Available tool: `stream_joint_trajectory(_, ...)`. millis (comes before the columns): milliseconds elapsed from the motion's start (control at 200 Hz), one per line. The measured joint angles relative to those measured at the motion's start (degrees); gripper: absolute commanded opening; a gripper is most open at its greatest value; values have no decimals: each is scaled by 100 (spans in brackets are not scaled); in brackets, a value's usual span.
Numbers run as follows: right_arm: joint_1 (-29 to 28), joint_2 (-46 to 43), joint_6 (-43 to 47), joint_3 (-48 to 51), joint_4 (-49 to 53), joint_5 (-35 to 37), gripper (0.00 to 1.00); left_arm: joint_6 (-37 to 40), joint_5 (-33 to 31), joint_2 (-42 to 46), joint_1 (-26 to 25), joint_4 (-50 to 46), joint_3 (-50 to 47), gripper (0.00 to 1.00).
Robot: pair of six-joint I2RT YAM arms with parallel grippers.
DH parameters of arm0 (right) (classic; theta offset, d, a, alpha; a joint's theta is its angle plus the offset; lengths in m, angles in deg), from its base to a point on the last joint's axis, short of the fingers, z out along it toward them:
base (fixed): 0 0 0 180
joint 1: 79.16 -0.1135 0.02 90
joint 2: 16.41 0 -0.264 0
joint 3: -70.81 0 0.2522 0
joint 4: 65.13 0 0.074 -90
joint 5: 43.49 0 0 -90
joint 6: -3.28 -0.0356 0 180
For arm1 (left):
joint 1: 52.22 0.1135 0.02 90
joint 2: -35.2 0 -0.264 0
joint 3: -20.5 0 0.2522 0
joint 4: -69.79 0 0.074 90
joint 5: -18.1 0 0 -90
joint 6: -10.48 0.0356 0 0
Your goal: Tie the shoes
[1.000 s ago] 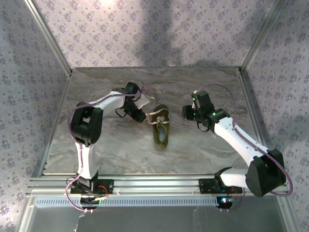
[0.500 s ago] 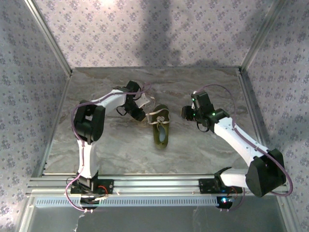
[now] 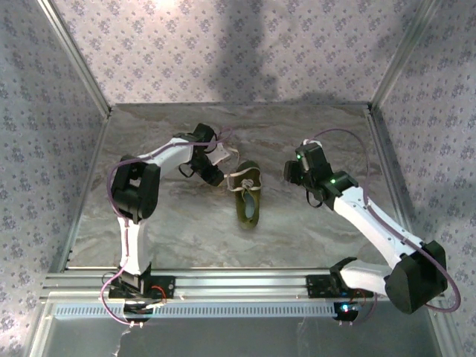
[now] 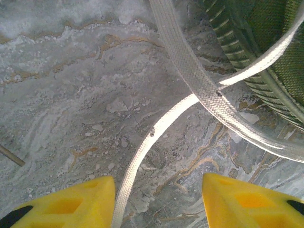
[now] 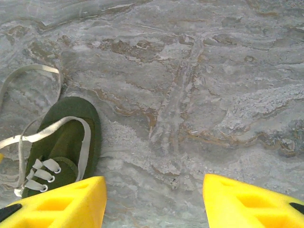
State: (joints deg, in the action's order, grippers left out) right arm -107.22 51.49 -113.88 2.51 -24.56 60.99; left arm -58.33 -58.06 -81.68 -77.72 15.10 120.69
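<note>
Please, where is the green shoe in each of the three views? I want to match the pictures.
Top external: the shoe lies near the middle of the picture, laced end farther up.
Left wrist: the shoe is in the upper right corner, cut off by the edge.
Right wrist: the shoe is at the lower left, toe upward.
Shared landmark: its white laces.

- The olive-green low-top shoe (image 3: pixel 249 199) sits upright on its sole, mid-table (image 3: pixel 186 230), toe toward the far wall.
- Its white laces (image 4: pixel 190 80) lie loose, trailing beside the toe.
</note>
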Motion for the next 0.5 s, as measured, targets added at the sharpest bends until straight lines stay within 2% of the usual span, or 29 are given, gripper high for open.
stream_joint_trajectory(150,0,0,0,11,46,37,57,17,-57,-118,-17,-109,98,42)
stream_joint_trajectory(345,0,-2,0,22,74,79,57,24,-170,-271,-125,-249,114,38)
stream_joint_trajectory(500,0,-4,0,42,98,81,56,7,-264,-282,-168,-262,118,27)
